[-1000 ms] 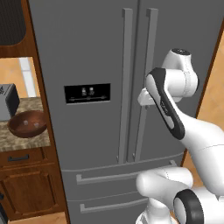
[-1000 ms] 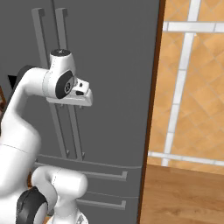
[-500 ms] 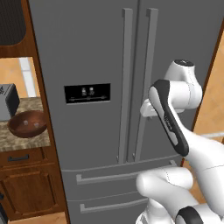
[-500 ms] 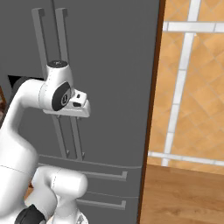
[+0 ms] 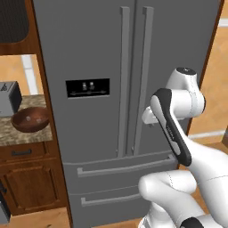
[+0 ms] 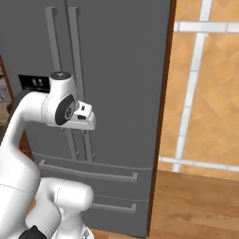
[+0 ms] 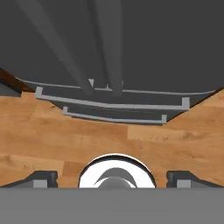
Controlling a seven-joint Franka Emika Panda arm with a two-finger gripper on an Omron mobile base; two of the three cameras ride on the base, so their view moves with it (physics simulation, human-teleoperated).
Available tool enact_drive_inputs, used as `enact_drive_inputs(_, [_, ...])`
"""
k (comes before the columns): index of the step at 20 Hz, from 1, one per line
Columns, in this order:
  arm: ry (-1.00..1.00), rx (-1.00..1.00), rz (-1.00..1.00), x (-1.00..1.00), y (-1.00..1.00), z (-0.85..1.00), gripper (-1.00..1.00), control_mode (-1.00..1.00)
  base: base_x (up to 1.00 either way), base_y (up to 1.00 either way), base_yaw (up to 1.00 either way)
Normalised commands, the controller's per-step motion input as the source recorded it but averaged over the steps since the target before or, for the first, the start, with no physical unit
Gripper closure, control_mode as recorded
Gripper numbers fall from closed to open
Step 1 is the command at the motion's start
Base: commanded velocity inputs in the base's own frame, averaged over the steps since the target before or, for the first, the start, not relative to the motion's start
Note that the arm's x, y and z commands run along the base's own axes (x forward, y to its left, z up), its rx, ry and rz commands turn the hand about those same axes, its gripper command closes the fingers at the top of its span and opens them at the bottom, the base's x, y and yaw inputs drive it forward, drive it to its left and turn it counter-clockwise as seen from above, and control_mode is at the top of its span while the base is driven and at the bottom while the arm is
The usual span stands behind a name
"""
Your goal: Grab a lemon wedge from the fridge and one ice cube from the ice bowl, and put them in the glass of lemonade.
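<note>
Fridge [image 5: 93,53] doors closed; gripper [image 7: 111,177], fingers spread wide and empty, points down before the handles [image 7: 114,48] at 12 o'clock.

Grey fridge [image 5: 98,53] with black dispenser panel [image 5: 87,87], reddish-brown ice bowl [image 5: 30,119], speckled counter [image 5: 9,133], tan tiled wall [image 6: 205,84]

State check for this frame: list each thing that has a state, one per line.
fridge: both doors shut, both lower drawers shut.
ice bowl: upright on the counter, small pale bits inside.
gripper: open, holding nothing, short of the door handles.
toaster: upright, behind the bowl.
</note>
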Motion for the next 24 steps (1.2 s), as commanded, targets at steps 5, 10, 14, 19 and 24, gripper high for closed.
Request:
enact_drive_inputs(5, [0.0,0.0,0.0,0.0,0.0,0.0,-1.0,1.0,-0.37,0.47,0.0])
enact_drive_inputs(10, [0.0,0.0,0.0,0.0,0.0,0.0,-1.0,1.0,-0.13,0.57,0.0])
enact_drive_inputs(14, [0.0,0.0,0.0,0.0,0.0,0.0,-1.0,1.0,-0.37,0.06,0.0])
enact_drive_inputs(19, [0.0,0.0,0.0,0.0,0.0,0.0,-1.0,1.0,-0.44,0.0,0.0])
enact_drive_inputs(24, [0.0,0.0,0.0,0.0,0.0,0.0,-1.0,1.0,-0.37,0.0,-0.01])
